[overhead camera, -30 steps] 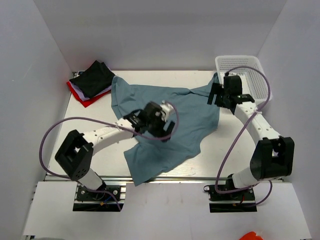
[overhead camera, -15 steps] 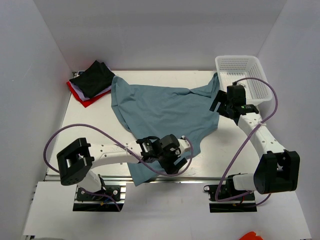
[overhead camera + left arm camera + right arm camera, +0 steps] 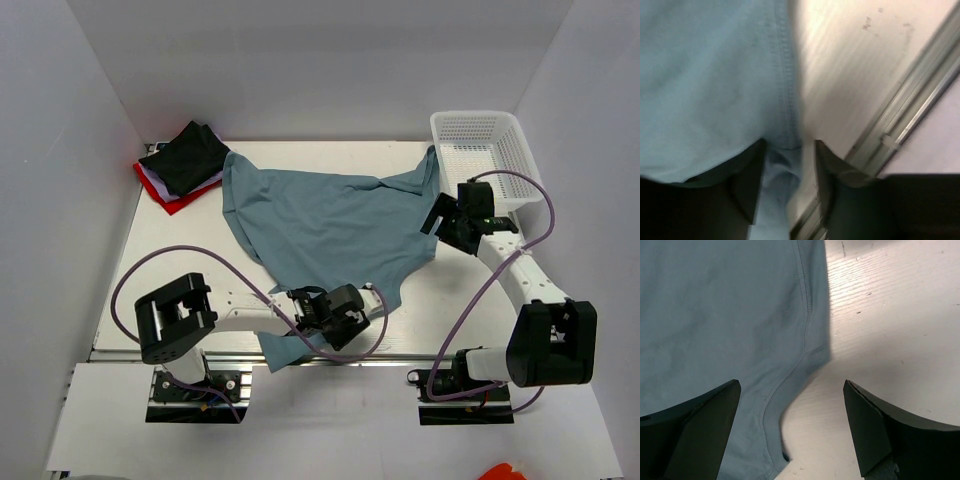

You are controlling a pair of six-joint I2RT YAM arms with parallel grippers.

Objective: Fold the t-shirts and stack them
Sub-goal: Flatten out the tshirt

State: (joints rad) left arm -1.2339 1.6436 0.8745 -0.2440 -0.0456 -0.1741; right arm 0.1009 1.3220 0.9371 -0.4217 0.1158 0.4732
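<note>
Teal cotton t-shirt [image 3: 320, 215] lying flat between both grippers | left gripper [image 3: 789, 155] closing on its near hem, body stretching ahead | right gripper [image 3: 791, 385] spread wide over side edge, cloth mostly to its left, unheld

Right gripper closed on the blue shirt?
No, the right gripper is wide open over the edge of the blue t-shirt, gripping nothing.

Dusty blue-teal t-shirt [image 3: 330, 225], white basket [image 3: 490, 145]
</note>
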